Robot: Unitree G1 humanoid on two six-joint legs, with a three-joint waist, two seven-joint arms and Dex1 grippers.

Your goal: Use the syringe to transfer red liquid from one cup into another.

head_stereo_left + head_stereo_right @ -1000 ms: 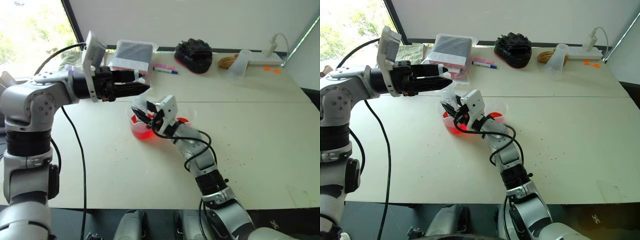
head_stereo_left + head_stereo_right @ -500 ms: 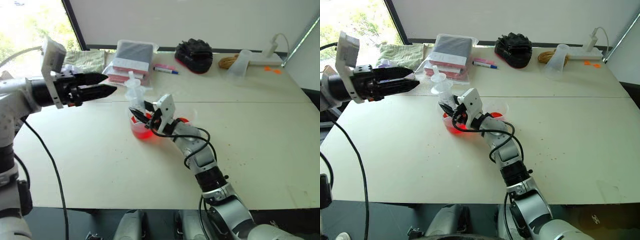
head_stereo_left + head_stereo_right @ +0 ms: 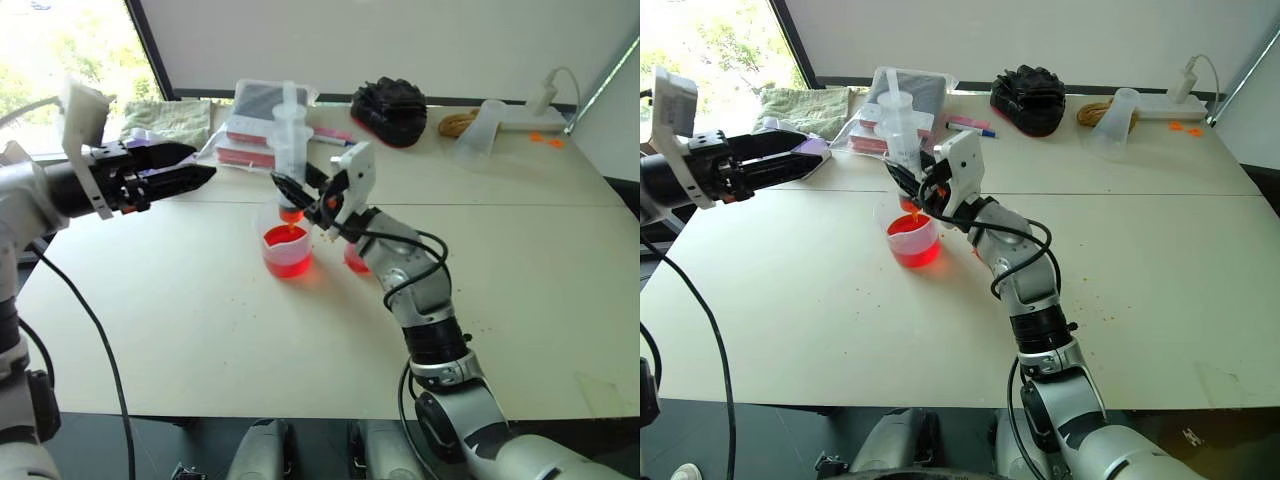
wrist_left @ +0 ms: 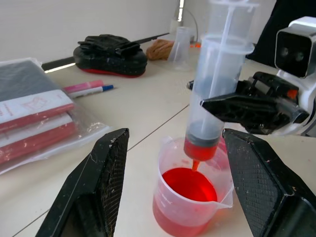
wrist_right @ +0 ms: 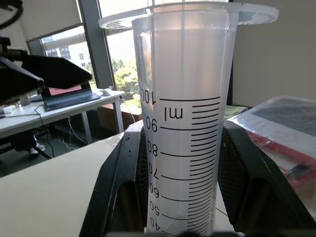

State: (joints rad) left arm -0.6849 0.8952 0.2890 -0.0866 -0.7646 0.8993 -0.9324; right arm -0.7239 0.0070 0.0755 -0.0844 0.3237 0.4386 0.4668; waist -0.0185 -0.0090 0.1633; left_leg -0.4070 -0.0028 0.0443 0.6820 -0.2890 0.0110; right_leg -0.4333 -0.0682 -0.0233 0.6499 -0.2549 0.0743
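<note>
We are logging the table (image 3: 560,300) first: it is lying beneath both grippers and carrying everything below.

Right gripper (image 3: 300,190): we are clamping its two black fingers on the syringe (image 3: 290,140), which is standing upright between them with the plunger well down and a little red liquid (image 4: 200,146) sitting at the base of the barrel, its orange tip hanging just above the larger cup.

Left gripper (image 3: 185,170): we are holding its fingers apart and empty, pointing level toward the syringe and staying well to the side of it.

Larger cup (image 3: 287,252): it is sitting directly below the right gripper, part filled with red liquid.

Smaller cup (image 3: 356,260): it is standing just beside the larger cup, under the right forearm and mostly hidden by it, showing red at its base.

Bagged books (image 3: 262,125), a black glove (image 3: 390,108), a frosted cup (image 3: 478,130) and a pen (image 3: 330,140) are lying beyond the right gripper, along the far side of the table.
</note>
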